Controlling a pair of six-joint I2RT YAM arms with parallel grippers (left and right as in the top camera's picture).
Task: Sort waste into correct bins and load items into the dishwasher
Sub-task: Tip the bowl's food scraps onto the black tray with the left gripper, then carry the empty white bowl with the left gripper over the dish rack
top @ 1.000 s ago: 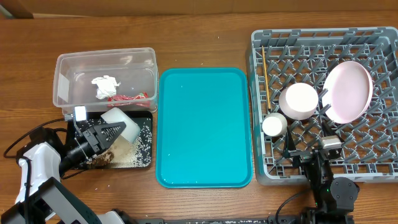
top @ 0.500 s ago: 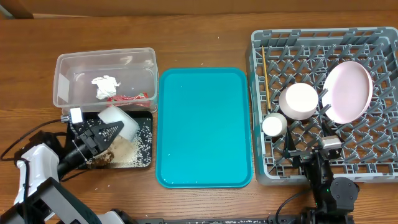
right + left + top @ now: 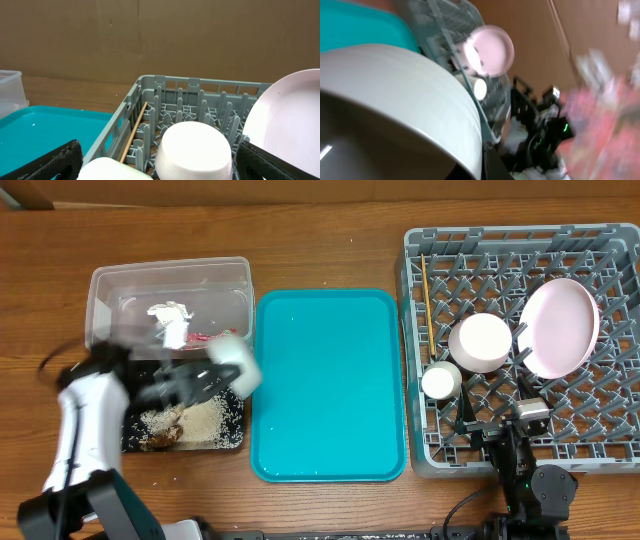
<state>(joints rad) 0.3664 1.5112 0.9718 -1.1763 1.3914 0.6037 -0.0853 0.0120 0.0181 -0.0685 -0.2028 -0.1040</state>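
My left gripper [image 3: 196, 381] is shut on the grey-rimmed bowl [image 3: 236, 364] and holds it, blurred by motion, over the right end of the black tray [image 3: 232, 442]. The bowl fills the lower left of the left wrist view [image 3: 395, 100]. Rice scraps [image 3: 200, 418] lie in the black tray. The tissue [image 3: 170, 316] and the snack wrapper [image 3: 207, 336] lie in the clear tub [image 3: 100, 305]. The grey dish rack [image 3: 620, 435] holds the pink plate [image 3: 560, 327], pink bowl [image 3: 480, 342], white cup [image 3: 440, 381] and chopsticks [image 3: 425, 285]. My right gripper [image 3: 162, 162] is open and empty at the rack's front edge.
The flat teal tray [image 3: 330, 385] lies between the bins and the rack. The right arm [image 3: 525, 470] sits at the table's front right. The right wrist view shows the pink bowl [image 3: 195, 150], cup [image 3: 110, 171], plate [image 3: 290, 125] and chopsticks [image 3: 135, 130].
My left arm has lifted the grey-rimmed bowl off the black tray and swung it right toward the teal tray. The rice heap now shows uncovered. The right arm has not moved.
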